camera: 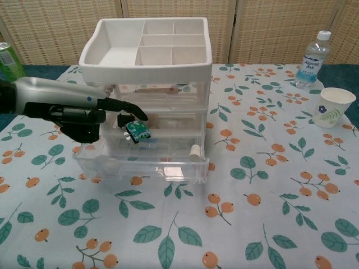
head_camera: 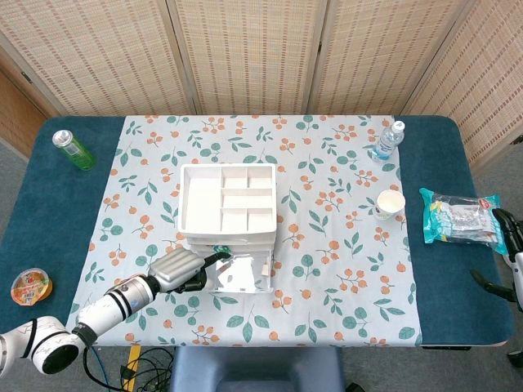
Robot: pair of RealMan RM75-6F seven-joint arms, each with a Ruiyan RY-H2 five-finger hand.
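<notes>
Chest view: left hand [camera: 76, 115] fingers reach for a small green packet [camera: 137, 130] in the open drawer [camera: 143, 162]; at 9 o'clock, a loose pinch could drop it outside

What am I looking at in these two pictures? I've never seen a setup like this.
A two-armed robot with humanlike hands sits at a table with a flowered cloth. One picture looks down from its head, the other forward from its chest. The left hand reaches for a small green packet in the open bottom drawer of a clear drawer unit with a white tray on top. The right hand waits at the table's edge near a snack bag. Around lie a water bottle, paper cup, green can and jelly cup.
</notes>
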